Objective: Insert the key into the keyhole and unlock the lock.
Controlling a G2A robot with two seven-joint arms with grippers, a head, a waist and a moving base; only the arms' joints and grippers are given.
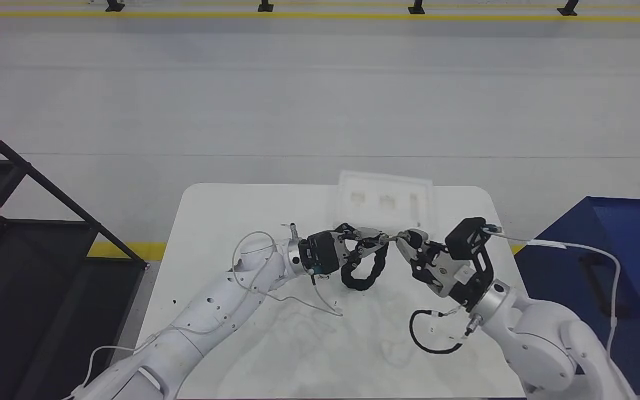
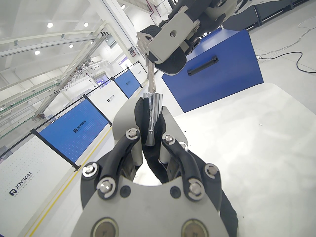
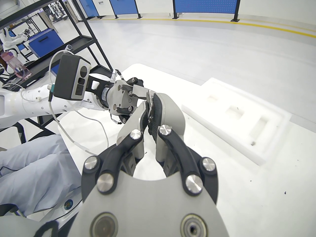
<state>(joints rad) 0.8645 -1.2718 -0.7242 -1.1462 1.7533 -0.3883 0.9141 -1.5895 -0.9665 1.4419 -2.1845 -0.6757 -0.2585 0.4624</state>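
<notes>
Left wrist view gives the clearest sight of the key [image 2: 151,75]. Its toothed head is clamped between the pads of the right gripper [image 2: 155,45], and its blade is pointed straight at the open end of the lock [image 2: 153,114], a chrome cylinder. The lock is clamped between the 2 fingers of the left gripper [image 2: 148,124], with its keyhole end standing out past the fingertips. The blade tip is seen at the mouth of the keyhole, touching it or just inside; how deep cannot be told.

The long axes of key and lock are judged to lie nearly in 1 line. The coming move is taken to be the right gripper opening to let go of the key. A slight tilt could jam the blade.

From the lock a black cable [image 1: 362,272] hangs in a loop under the left gripper, over the white table [image 1: 230,220]. Beyond both grippers a foam tray [image 1: 385,195] lies on the table. No writing can be made out on key or lock; print on the panels [image 2: 61,129] behind is left unread.
</notes>
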